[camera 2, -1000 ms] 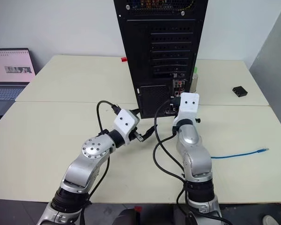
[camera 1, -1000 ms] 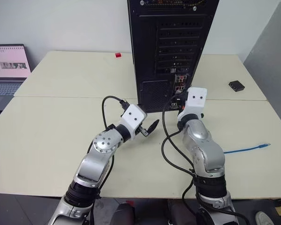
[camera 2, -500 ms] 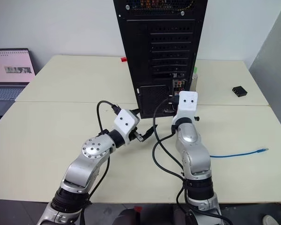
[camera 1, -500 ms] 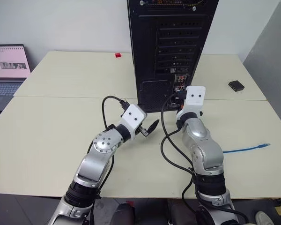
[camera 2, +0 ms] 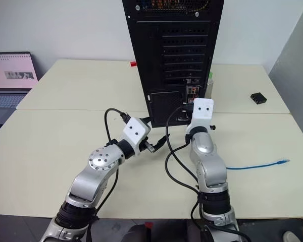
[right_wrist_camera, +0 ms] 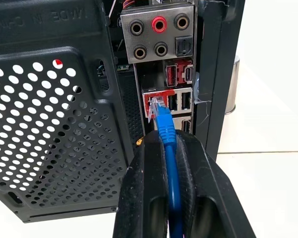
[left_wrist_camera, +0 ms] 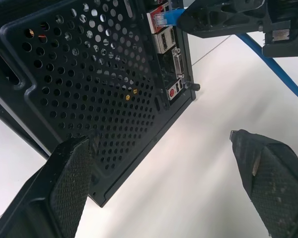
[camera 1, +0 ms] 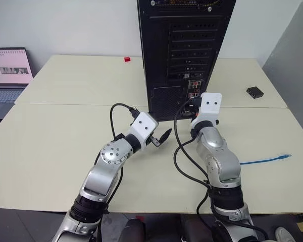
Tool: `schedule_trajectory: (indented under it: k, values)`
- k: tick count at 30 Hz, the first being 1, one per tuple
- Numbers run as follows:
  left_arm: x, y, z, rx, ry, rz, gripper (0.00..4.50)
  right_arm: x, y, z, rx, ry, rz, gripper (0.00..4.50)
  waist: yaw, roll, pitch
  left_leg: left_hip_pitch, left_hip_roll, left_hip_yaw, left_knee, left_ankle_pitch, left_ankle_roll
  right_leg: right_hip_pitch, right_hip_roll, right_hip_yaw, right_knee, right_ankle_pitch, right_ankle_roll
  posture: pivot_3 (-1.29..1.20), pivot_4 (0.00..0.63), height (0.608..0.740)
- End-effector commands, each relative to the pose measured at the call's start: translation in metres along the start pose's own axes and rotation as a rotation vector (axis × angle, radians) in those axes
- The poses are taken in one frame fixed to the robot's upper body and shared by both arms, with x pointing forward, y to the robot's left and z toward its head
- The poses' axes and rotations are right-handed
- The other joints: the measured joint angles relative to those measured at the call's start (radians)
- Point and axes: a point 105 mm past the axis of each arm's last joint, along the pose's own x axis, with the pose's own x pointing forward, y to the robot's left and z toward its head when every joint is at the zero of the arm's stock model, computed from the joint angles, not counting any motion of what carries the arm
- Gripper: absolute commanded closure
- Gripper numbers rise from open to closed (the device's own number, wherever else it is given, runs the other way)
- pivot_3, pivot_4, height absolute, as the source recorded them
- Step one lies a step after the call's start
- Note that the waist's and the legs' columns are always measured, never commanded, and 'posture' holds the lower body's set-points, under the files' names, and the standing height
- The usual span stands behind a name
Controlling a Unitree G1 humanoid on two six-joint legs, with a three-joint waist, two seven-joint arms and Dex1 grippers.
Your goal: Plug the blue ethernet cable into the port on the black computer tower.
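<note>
The black computer tower (camera 1: 184, 50) stands at the middle of the far table, its rear face toward me. My right gripper (right_wrist_camera: 165, 142) is shut on the blue ethernet cable (right_wrist_camera: 166, 130) just behind its clear plug. The plug's tip sits at the mouth of the port (right_wrist_camera: 152, 101) in the connector strip; how deep it sits I cannot tell. The cable's other end (camera 1: 265, 161) trails on the table at the right. My left gripper (left_wrist_camera: 159, 144) hangs open and empty, low in front of the tower's vent grille (left_wrist_camera: 89, 79), left of the right gripper (camera 1: 194, 104).
A laptop (camera 1: 9, 73) stands open at the far left. A small black box (camera 1: 254, 92) lies at the far right and a small red piece (camera 1: 127, 59) left of the tower. A silver can (right_wrist_camera: 232, 84) stands behind the tower's right side.
</note>
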Motion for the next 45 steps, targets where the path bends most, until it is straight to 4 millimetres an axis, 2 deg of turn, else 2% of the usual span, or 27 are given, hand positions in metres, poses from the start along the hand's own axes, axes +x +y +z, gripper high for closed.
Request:
schedule_trajectory:
  k: [1,21,23,24,28,34,39,40,45]
  values:
    - [0.001,0.001,0.013,0.021,-0.054,0.008,0.03,0.003,0.007,0.015,-0.014,-0.049,0.022,4.5,0.0,0.0,0.0,0.0,0.0,0.0,0.0,0.0,0.0,0.0,0.0,0.0,0.0,0.0,0.0,0.0,0.15,0.74]
    - [0.001,-0.001,0.014,0.014,-0.059,0.014,0.03,0.015,0.015,0.017,-0.024,-0.035,0.08,4.5,-0.024,0.0,0.0,0.001,0.0,0.001,0.0,0.0,0.0,0.0,0.001,0.001,0.001,0.0,0.0,0.0,0.15,0.74]
    - [0.001,-0.001,0.014,0.014,-0.057,0.015,0.0,0.013,0.011,0.014,-0.018,-0.031,0.078,3.82,-0.024,0.0,0.0,0.001,0.0,0.001,0.0,0.0,0.0,0.0,0.001,0.002,0.001,0.0,0.0,0.0,0.15,0.74]
    - [0.001,0.0,0.013,0.014,-0.056,0.015,0.0,0.011,0.009,0.014,-0.017,-0.029,0.079,3.72,-0.023,0.0,0.0,0.001,0.0,0.001,0.0,0.0,0.0,0.0,0.001,0.002,0.001,0.0,0.0,0.0,0.15,0.74]
    - [0.0,0.001,0.013,-0.009,-0.05,-0.008,0.0,0.004,0.003,0.013,-0.023,-0.023,0.09,2.68,-0.021,0.0,0.0,0.0,0.0,0.001,0.0,0.0,0.0,0.0,0.0,0.001,0.0,0.0,0.0,0.0,0.15,0.74]
    - [-0.006,0.009,0.009,-0.03,-0.016,-0.079,0.0,-0.019,-0.012,0.018,-0.041,-0.02,0.111,1.38,-0.018,0.0,0.0,-0.002,0.0,0.001,-0.001,0.0,0.0,-0.002,-0.001,0.001,0.0,0.0,0.0,0.0,0.15,0.74]
    - [-0.014,0.037,0.005,0.003,0.055,-0.111,0.0,-0.051,-0.009,0.029,-0.102,0.002,0.356,0.23,-0.019,0.001,0.001,-0.001,0.0,0.0,-0.001,0.0,0.0,-0.002,0.0,0.0,0.0,0.0,0.0,0.0,0.15,0.74]
    - [-0.016,0.043,0.004,0.01,0.07,-0.123,0.0,-0.057,-0.01,0.032,-0.136,0.005,0.411,0.04,-0.02,0.001,0.001,-0.002,0.0,0.0,0.0,0.0,0.0,-0.002,0.0,0.0,0.0,0.0,0.0,0.0,0.15,0.74]
    - [-0.022,0.057,0.006,0.05,0.099,-0.182,0.0,-0.071,-0.026,0.045,-0.212,0.013,0.539,0.02,-0.021,0.001,0.001,-0.001,0.0,0.0,-0.001,0.0,0.0,-0.001,0.001,0.0,-0.001,0.0,0.001,0.0,0.15,0.74]
